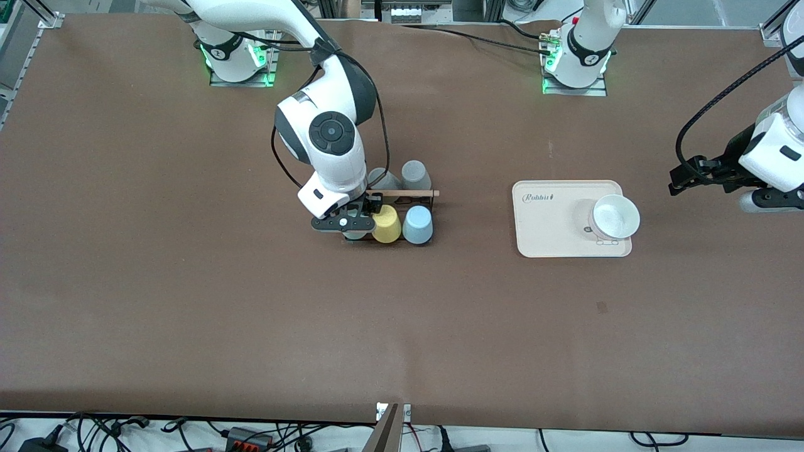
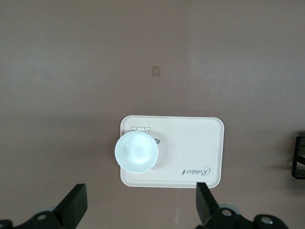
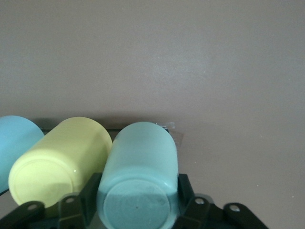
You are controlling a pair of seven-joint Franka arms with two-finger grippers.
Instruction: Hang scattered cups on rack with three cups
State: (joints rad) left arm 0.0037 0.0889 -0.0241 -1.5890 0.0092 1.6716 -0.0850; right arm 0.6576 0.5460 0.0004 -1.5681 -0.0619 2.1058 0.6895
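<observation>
The right claw (image 3: 138, 210) is letting go of the mint-green cup (image 3: 138, 176) at the rack (image 1: 402, 199), just beside the yellow cup (image 3: 59, 160). It is leaving that neighbour on its peg. Only its wrist view is showing the release. The left claw (image 2: 140, 210) is waiting wide open, empty, over the tabletop (image 1: 188, 314).

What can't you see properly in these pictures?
- Front view: mint-green cup, mostly hidden under the right gripper at the rack.
- Right wrist view: light blue cup, cut off by the edge.
- Left wrist view: rack, cut off by the edge.
</observation>
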